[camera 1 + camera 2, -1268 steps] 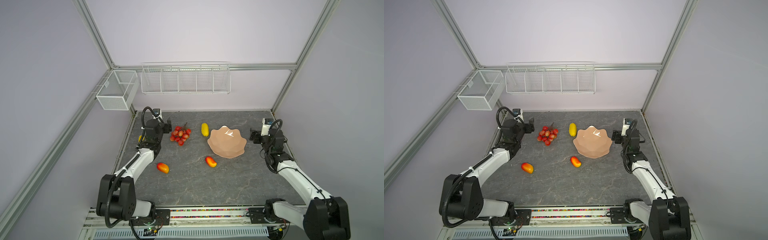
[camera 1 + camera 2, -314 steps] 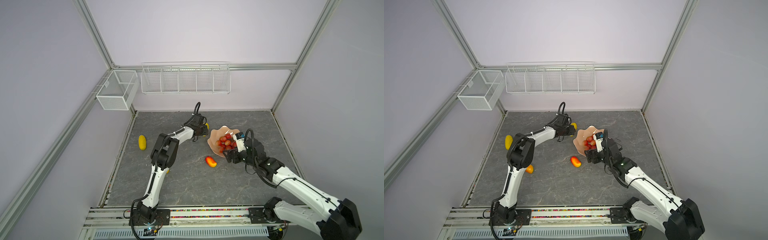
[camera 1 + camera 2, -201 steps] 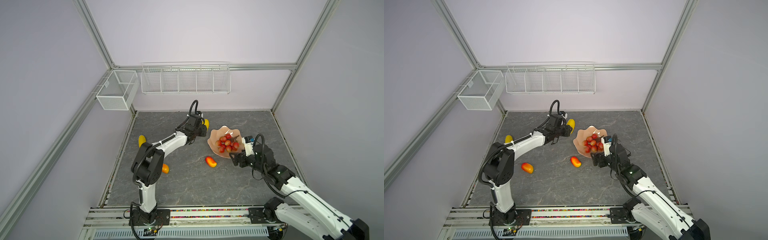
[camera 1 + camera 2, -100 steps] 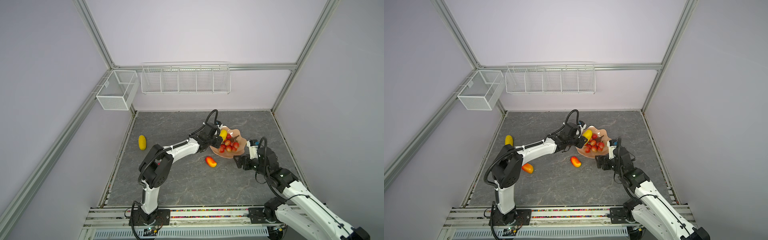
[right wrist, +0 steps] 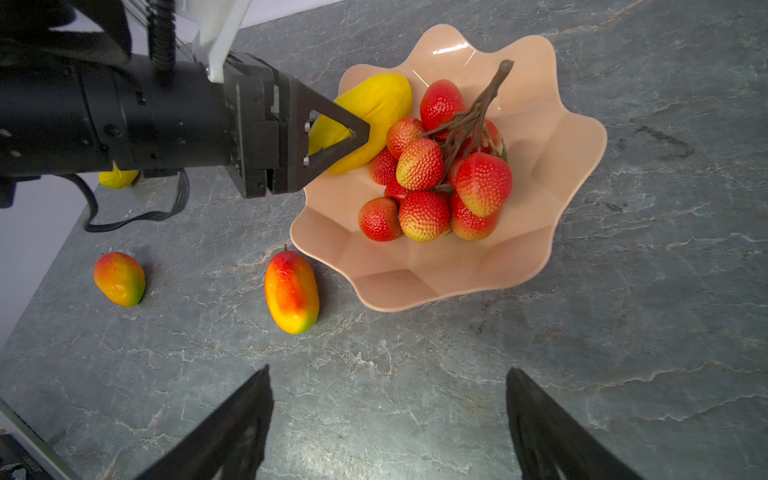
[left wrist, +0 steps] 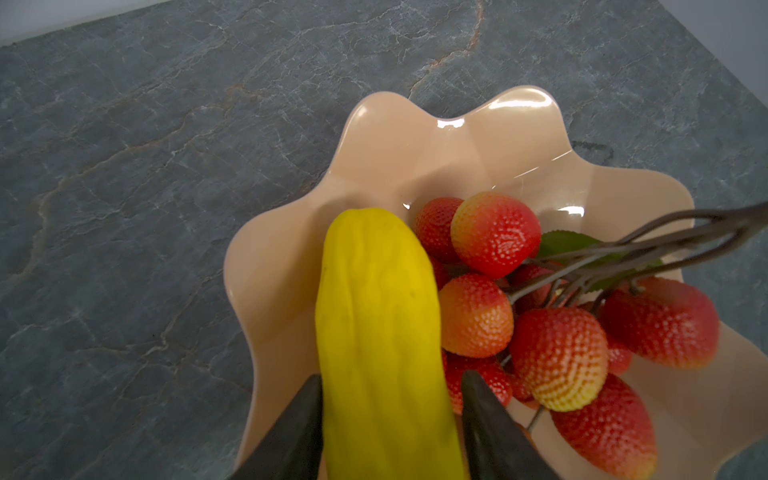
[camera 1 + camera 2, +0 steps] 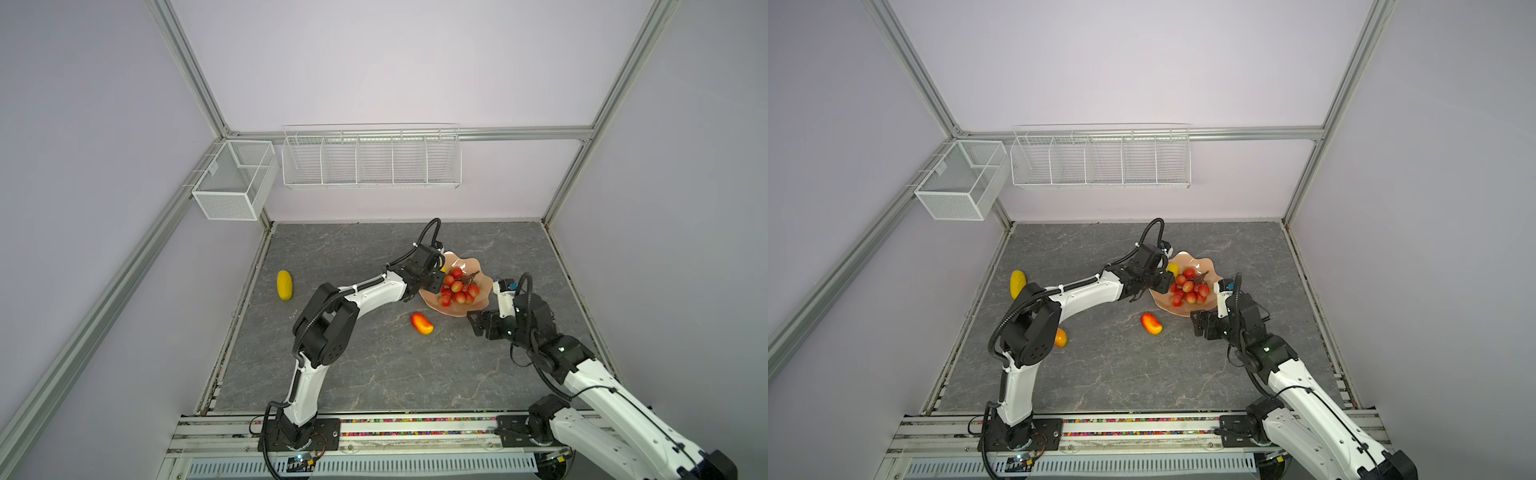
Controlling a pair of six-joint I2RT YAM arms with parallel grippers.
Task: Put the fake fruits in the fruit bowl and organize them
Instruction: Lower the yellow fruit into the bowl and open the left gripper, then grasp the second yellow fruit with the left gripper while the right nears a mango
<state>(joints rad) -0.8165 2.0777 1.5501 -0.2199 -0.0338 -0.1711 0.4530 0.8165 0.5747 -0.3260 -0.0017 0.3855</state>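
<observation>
- Two of the five fake fruits are in the fruit bowl (image 5: pixel 415 291) by my count. The grape bunch (image 5: pixel 432 178) sits mid-bowl, and one yellow fruit (image 6: pixel 374 316) lies alongside, leaning on the grapes inside the wavy rim.
- Left gripper (image 6: pixel 390 380) is right at the bowl's edge, fingers either side of that yellow fruit. One finger looks pressed to it and the other shows a sliver of gap, so I cannot tell whether it grips or has let go.
- Right gripper (image 5: pixel 388 372) hangs over the table (image 7: pixel 374 374) just on the near side of the bowl, fingers spread wide with nothing between them.
- Three are out on the table:
  - the near mango (image 7: pixel 422 323) is just beside the bowl;
  - the far mango (image 7: pixel 1060 337) is down by the left arm's elbow;
  - the second yellow fruit (image 7: pixel 284 285) is well apart at the left edge.
- Head count: one grape bunch, two yellow fruits, two mangoes, one bowl. Two white wire baskets (image 7: pixel 371 160) hang on the wall, no part in this.
- My read: under halfway, with the tidying to follow.
</observation>
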